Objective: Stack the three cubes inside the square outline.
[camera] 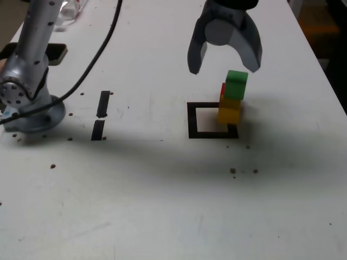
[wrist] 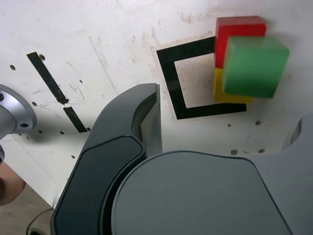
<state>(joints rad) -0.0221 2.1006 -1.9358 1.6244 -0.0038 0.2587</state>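
Clearing green cube's edges, fingers gape.

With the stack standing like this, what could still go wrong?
The green cube sits off toward the exterior view's right above the yellow cube, so a nudge might tip it. The open gripper is near enough that a careless move might clip it. The yellow cube also overlaps the square outline, so the placement may not count as inside.
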